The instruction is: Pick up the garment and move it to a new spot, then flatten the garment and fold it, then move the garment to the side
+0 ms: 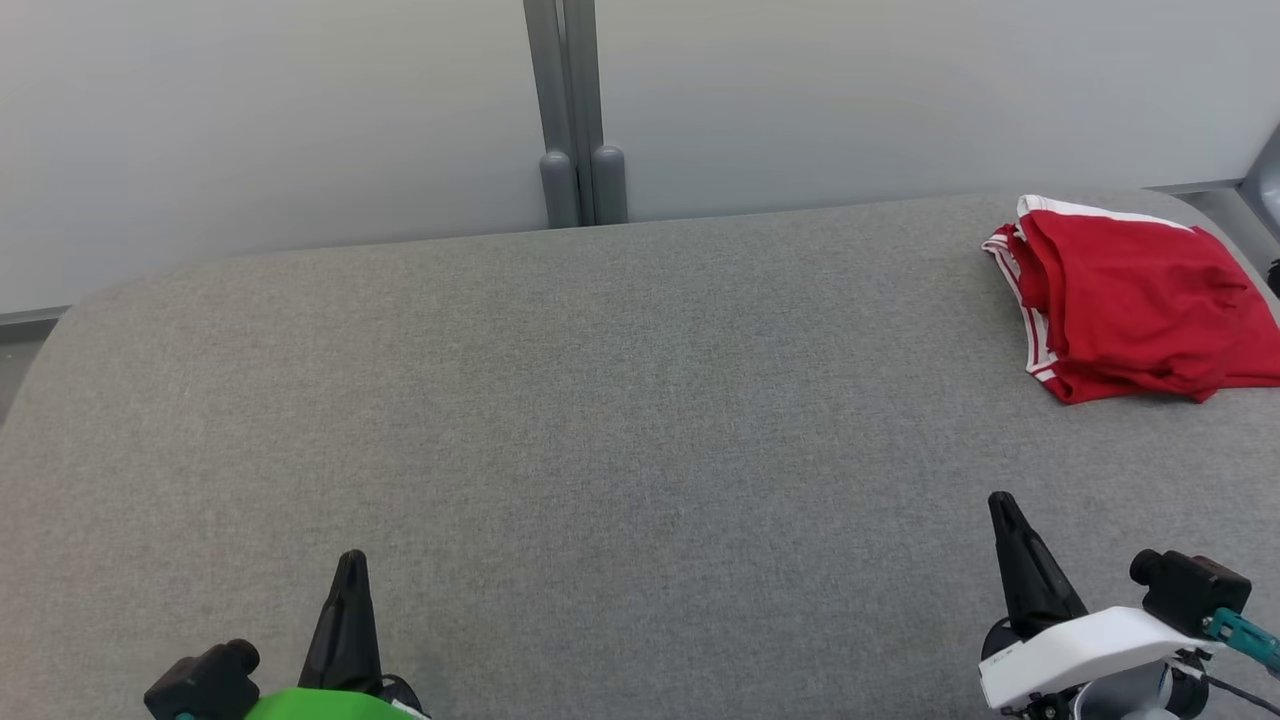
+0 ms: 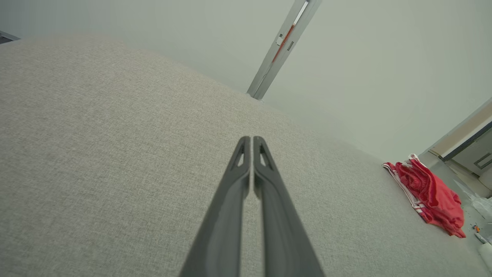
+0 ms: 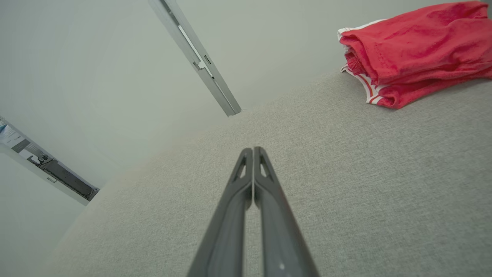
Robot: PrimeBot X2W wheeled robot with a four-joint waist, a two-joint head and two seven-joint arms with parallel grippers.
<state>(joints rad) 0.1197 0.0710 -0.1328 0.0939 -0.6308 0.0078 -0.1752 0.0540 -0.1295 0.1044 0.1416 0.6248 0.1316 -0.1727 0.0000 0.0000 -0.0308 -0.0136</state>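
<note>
The garment [image 1: 1140,300] is a red piece with white striped trim, lying bunched and folded over at the far right of the grey table [image 1: 600,400]. It also appears at right in the left wrist view as the garment [image 2: 430,194] and at upper right in the right wrist view as the garment [image 3: 415,50]. My left gripper [image 1: 352,560] is shut at the lower left, far from the cloth, its tips [image 2: 251,139] pressed together over bare fabric. My right gripper [image 1: 1000,500] is shut at the lower right, a short way in front of the garment, holding nothing [image 3: 252,150].
A pale wall with a grey vertical post [image 1: 572,110] runs behind the table's rounded far edge. The garment lies close to the table's right edge. Broad bare tabletop stretches across the middle and left.
</note>
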